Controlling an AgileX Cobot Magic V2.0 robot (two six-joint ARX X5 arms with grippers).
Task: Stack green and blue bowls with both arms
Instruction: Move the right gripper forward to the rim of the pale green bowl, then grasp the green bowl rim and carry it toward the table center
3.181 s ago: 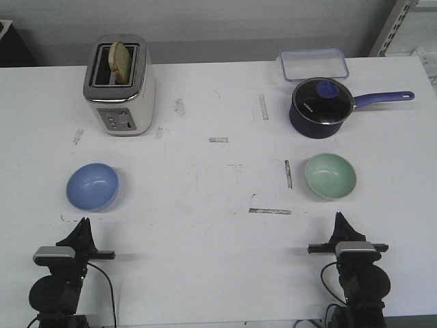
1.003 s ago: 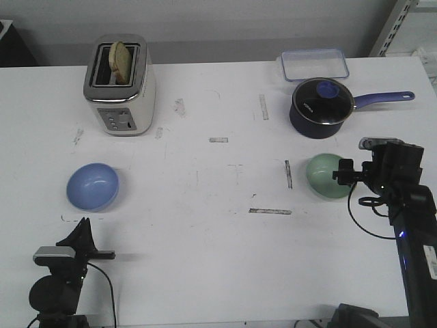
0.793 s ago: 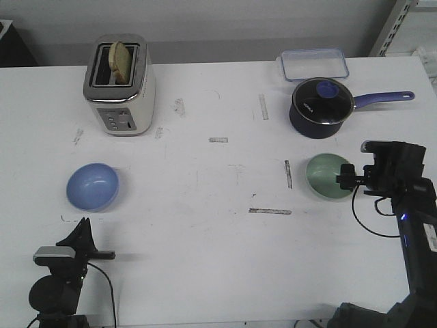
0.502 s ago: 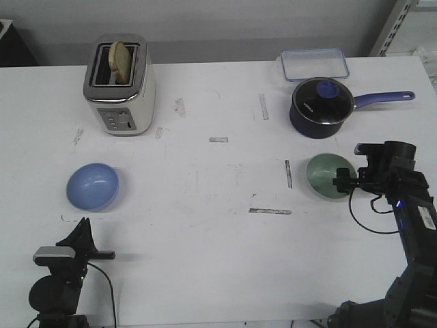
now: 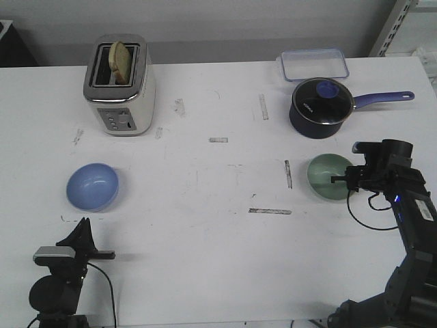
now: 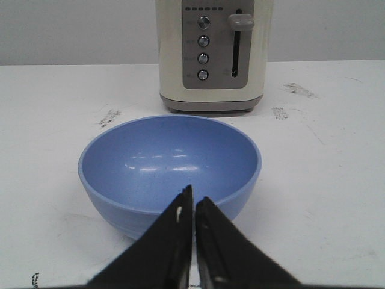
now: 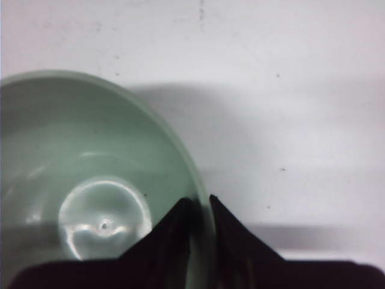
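Right gripper (image 7: 198, 211) pinches the green bowl (image 5: 328, 176) by its thin rim – light, rigid, slick; left gripper (image 6: 192, 208) closed, empty, short of the blue bowl (image 6: 169, 165)

- We take this for a robot test bench in a lab, dressed with kitchen things.
- We see a white table (image 5: 205, 246) with scuffs and tape marks, against a bare grey wall (image 5: 218, 20).
- On it we see a toaster (image 5: 120, 85), a saucepan (image 5: 322, 107) and a plastic box (image 5: 313, 64).
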